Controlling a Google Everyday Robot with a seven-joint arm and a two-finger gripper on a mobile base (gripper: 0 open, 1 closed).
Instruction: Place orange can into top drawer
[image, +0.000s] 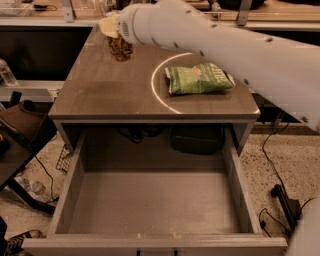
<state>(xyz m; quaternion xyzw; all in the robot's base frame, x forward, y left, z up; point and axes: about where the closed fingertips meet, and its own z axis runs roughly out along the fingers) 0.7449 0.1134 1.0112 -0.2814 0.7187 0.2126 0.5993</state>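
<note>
The gripper (115, 34) is at the far left corner of the counter (100, 95), at the end of the white arm (225, 40) that reaches in from the right across the top of the view. It is closed around the upper part of the orange can (121, 50), which is upright directly beneath it with its top hidden behind the gripper's pale body. Whether the can's base touches the counter or sits above it cannot be told.

To the right of the gripper and nearer the camera, a green chip bag (199, 79) lies flat on the counter, well apart from the can. A thin bright arc of light (154, 85) curves over the counter surface between the gripper and the bag, passing just beside the bag's left end.

Below the gripper and toward the camera, past the counter's front edge, the top drawer (150, 205) is pulled fully out, its flat grey bottom bare. At the back of the drawer, under the counter and down to the right of the gripper, sits a dark boxy object (197, 137) with cables (135, 134) beside it.
</note>
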